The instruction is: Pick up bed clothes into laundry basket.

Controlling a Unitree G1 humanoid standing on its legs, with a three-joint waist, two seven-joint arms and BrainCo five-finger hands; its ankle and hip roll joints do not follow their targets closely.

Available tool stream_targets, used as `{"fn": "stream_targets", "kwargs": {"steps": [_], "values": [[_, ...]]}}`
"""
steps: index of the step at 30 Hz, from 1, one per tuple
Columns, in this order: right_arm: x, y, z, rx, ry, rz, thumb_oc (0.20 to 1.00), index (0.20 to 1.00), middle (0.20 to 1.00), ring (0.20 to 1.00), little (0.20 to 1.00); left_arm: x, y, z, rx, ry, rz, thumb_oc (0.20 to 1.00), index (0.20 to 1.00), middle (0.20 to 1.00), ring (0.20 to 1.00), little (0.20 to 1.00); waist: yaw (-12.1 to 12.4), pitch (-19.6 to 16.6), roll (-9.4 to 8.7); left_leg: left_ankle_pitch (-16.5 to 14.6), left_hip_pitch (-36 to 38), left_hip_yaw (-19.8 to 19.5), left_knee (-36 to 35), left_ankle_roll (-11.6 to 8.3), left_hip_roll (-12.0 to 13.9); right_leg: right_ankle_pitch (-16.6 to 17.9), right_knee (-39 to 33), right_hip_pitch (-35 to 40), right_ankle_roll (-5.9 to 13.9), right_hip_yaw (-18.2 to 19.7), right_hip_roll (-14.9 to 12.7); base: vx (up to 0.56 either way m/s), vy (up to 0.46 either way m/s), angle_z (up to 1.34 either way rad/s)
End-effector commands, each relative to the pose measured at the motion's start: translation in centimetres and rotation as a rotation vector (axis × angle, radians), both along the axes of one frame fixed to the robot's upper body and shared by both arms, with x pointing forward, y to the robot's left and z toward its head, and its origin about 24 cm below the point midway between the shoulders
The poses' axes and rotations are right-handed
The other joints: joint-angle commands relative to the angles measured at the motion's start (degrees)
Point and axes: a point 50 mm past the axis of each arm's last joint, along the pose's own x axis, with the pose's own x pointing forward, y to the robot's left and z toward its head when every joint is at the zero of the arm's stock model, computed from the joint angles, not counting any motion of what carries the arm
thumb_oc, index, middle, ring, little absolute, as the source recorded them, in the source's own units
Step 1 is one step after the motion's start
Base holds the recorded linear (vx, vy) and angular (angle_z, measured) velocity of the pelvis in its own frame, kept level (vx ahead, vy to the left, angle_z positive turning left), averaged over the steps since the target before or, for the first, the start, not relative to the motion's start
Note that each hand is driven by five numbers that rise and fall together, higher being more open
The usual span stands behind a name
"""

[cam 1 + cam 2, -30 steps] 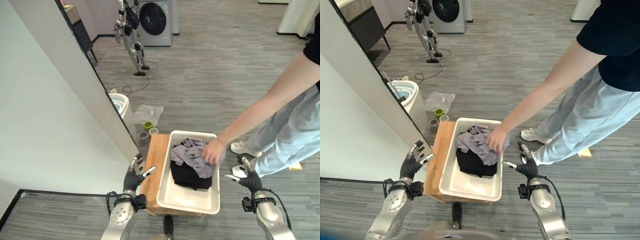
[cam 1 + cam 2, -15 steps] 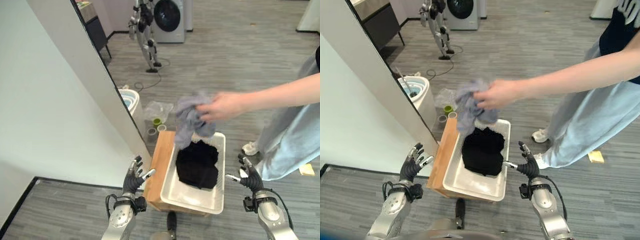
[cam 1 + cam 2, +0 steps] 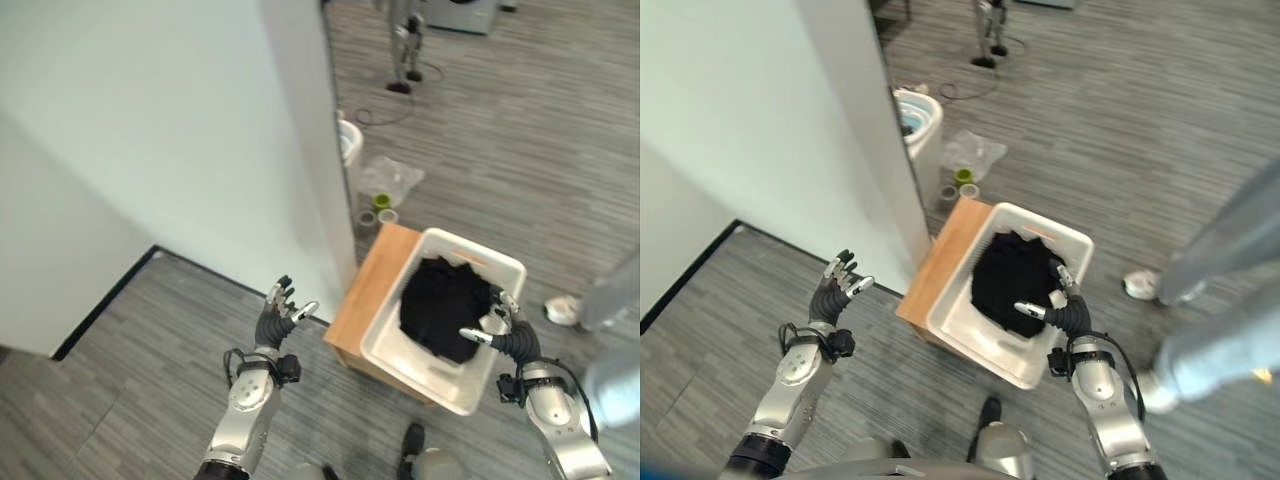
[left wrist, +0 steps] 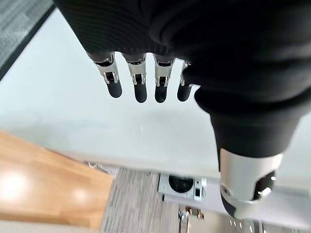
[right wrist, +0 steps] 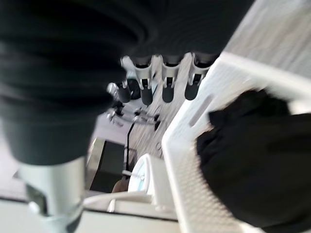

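Observation:
A white laundry basket (image 3: pixel 390 300) stands on a low wooden stand (image 3: pixel 368 285) on the grey floor. A black garment (image 3: pixel 445 305) lies bunched inside it, and it shows past my right fingers (image 5: pixel 167 82) in the right wrist view. My right hand (image 3: pixel 510 340) is open and hovers at the basket's right rim, holding nothing. My left hand (image 3: pixel 272 325) is raised and open to the left of the stand, well apart from it, with its fingers (image 4: pixel 141 82) straight before a pale wall.
A tall white partition (image 3: pixel 310 150) runs along the left, ending close to the stand. Behind the stand are a round white bin (image 3: pixel 348 140), a clear plastic bag (image 3: pixel 390 180) and green cups (image 3: pixel 382 203). A person's legs (image 3: pixel 620 295) and shoe (image 3: pixel 560 310) are at the right.
The person lifted the grey cloth out of the basket; the cloth and the arm have left the view. The camera has swung left. Both my hands stay open.

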Motion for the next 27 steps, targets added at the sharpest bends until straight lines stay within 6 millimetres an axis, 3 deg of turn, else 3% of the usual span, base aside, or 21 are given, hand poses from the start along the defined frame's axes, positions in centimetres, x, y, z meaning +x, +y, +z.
{"fn": "stream_targets", "kwargs": {"steps": [1, 3, 4, 6, 7, 8, 9, 11, 12, 13, 15, 17, 19, 23, 27], "values": [[0.9, -0.1, 1.3, -0.006, -0.089, -0.002, 1.000, 1.000, 1.000, 1.000, 1.000, -0.3, 0.2, 0.7, 0.023, -0.035, -0.046, 1.000, 1.000, 1.000, 1.000, 1.000, -1.57, -5.10, -0.59, -9.03, 8.18, -0.88, -2.84, 5.88, -0.49, 1.67, -10.13, -3.33, 5.77, -9.56, -0.14, -0.33, 0.173, 2.25], [1.1, 0.1, 1.1, -0.009, -0.076, 0.006, 1.000, 1.000, 1.000, 1.000, 1.000, -0.5, 0.5, 0.5, 0.023, -0.026, -0.043, 1.000, 1.000, 1.000, 1.000, 1.000, -1.18, -4.28, -1.94, -11.61, 7.74, -3.59, -10.16, 9.71, -4.59, 5.28, -8.83, -6.14, 8.21, -10.18, -2.65, -0.40, 0.191, 2.63], [1.1, 0.2, 1.0, -0.012, -0.068, 0.012, 1.000, 1.000, 1.000, 1.000, 1.000, -0.6, 0.7, 0.5, 0.030, -0.025, -0.043, 1.000, 1.000, 1.000, 1.000, 1.000, -1.08, -3.90, -2.22, -11.06, 7.83, -4.04, -12.62, 10.47, -5.40, 6.23, -7.97, -7.02, 8.89, -9.86, -3.21, -0.46, 0.191, 1.71], [1.4, 1.2, 0.4, 0.001, -0.046, 0.040, 1.000, 1.000, 1.000, 1.000, 1.000, -1.1, 1.5, 0.1, 0.044, 0.001, -0.017, 1.000, 1.000, 1.000, 1.000, 1.000, -1.12, -1.78, -3.03, -8.71, 9.11, -5.79, -18.38, 11.71, -6.79, 10.24, -0.88, -11.18, 13.07, -4.74, -5.10, -0.28, 0.138, 0.61], [1.4, 1.2, 0.4, 0.002, -0.046, 0.041, 1.000, 1.000, 1.000, 1.000, 1.000, -1.1, 1.6, 0.1, 0.045, 0.000, -0.016, 1.000, 1.000, 1.000, 1.000, 1.000, -1.16, -1.76, -3.21, -8.47, 9.16, -5.77, -18.67, 11.82, -7.07, 10.32, -0.63, -11.37, 13.20, -4.64, -5.40, -0.19, 0.059, 0.27], [1.5, 1.5, 0.4, 0.004, -0.043, 0.048, 1.000, 1.000, 1.000, 1.000, 1.000, -1.2, 1.8, 0.0, 0.054, 0.002, -0.006, 1.000, 1.000, 1.000, 1.000, 1.000, -1.68, -1.02, -3.63, -7.34, 8.84, -7.15, -20.19, 12.11, -7.09, 10.83, 1.81, -13.40, 15.26, 0.55, -5.01, -0.32, -0.005, -0.01], [1.5, 1.8, 0.3, 0.010, -0.039, 0.054, 1.000, 1.000, 1.000, 1.000, 1.000, -1.4, 1.9, -0.1, 0.058, 0.007, -0.007, 1.000, 1.000, 1.000, 1.000, 1.000, -2.36, 0.08, -3.77, -4.95, 7.85, -9.96, -22.72, 12.39, -6.39, 8.11, 4.56, -14.14, 15.85, 12.52, -1.97, -0.53, -0.066, 0.11], [1.3, 2.0, -0.1, 0.026, -0.027, 0.047, 1.000, 1.000, 1.000, 1.000, 1.000, -1.5, 2.0, -0.1, 0.065, 0.003, -0.009, 1.000, 1.000, 1.000, 1.000, 1.000, -1.61, 0.17, -4.20, -0.81, 5.16, -11.81, -24.56, 12.89, -6.40, 6.44, 9.38, -13.70, 14.09, 19.75, -0.77, -0.44, -0.073, 0.35], [1.3, 2.0, -0.2, 0.026, -0.027, 0.047, 1.000, 1.000, 1.000, 1.000, 1.000, -1.5, 2.0, -0.1, 0.065, 0.004, -0.009, 1.000, 1.000, 1.000, 1.000, 1.000, -1.60, 0.13, -4.26, -0.83, 5.14, -11.80, -24.55, 12.90, -6.47, 6.26, 9.67, -13.86, 14.11, 19.81, -0.86, -0.34, -0.081, 0.57], [1.3, 2.2, -0.2, 0.033, -0.027, 0.047, 1.000, 1.000, 1.000, 1.000, 1.000, -1.6, 2.2, 0.1, 0.067, -0.002, -0.007, 1.000, 1.000, 1.000, 1.000, 1.000, -0.69, -0.57, -3.92, 1.46, 2.13, -14.04, -24.84, 13.02, -5.70, 4.32, 14.26, -11.99, 12.79, 24.71, -0.58, -0.30, -0.119, 0.48], [0.9, 1.9, -0.3, 0.040, -0.028, 0.022, 1.000, 1.000, 1.000, 1.000, 1.000, -1.7, 2.4, 0.4, 0.047, -0.010, 0.008, 1.000, 1.000, 1.000, 1.000, 1.000, -0.18, -1.37, -4.12, 3.27, -0.58, -17.87, -24.84, 12.53, -5.27, 2.56, 18.27, -9.66, 13.04, 31.54, 0.80, -0.26, -0.188, 0.53], [0.8, 1.5, -0.3, 0.037, -0.030, 0.001, 1.000, 1.000, 1.000, 1.000, 1.000, -1.7, 2.8, 0.9, 0.030, -0.031, 0.029, 1.000, 1.000, 1.000, 1.000, 1.000, 0.73, -2.22, -4.87, 4.63, -2.75, -21.13, -24.84, 11.83, -5.12, 0.88, 16.31, -5.81, 12.61, 36.04, 0.85, -0.12, -0.272, 0.92], [1.2, 1.5, -0.1, 0.040, -0.041, 0.002, 1.000, 1.000, 1.000, 1.000, 1.000, -1.9, 3.6, 1.3, -0.001, -0.047, 0.079, 1.000, 1.000, 1.000, 1.000, 1.000, 2.25, -3.32, -6.00, 5.72, -5.11, -23.42, -24.84, 10.99, -5.05, -4.03, 5.84, 0.38, 10.92, 37.12, 0.54, -0.10, -0.293, 0.96], [2.7, 2.4, 0.7, 0.012, -0.056, 0.069, 1.000, 1.000, 1.000, 1.000, 1.000, -3.1, 5.9, 1.1, -0.013, -0.046, 0.217, 1.000, 1.000, 1.000, 1.000, 1.000, 6.40, -4.39, -6.59, 8.11, -7.55, -23.93, -24.84, 9.50, -3.81, -2.74, -8.69, 5.37, 10.67, 35.12, -0.49, -0.10, -0.266, 0.55], [3.5, 3.0, 1.4, -0.035, -0.069, 0.136, 1.000, 1.000, 1.000, 1.000, 1.000, -3.9, 7.2, 0.4, -0.002, -0.018, 0.291, 1.000, 1.000, 1.000, 1.000, 1.000, 8.55, -3.33, -5.73, 10.91, -10.71, -26.04, -24.84, 8.02, -2.38, -3.67, -10.58, 5.56, 9.54, 35.18, 1.82, -0.16, -0.204, -0.09]]}}
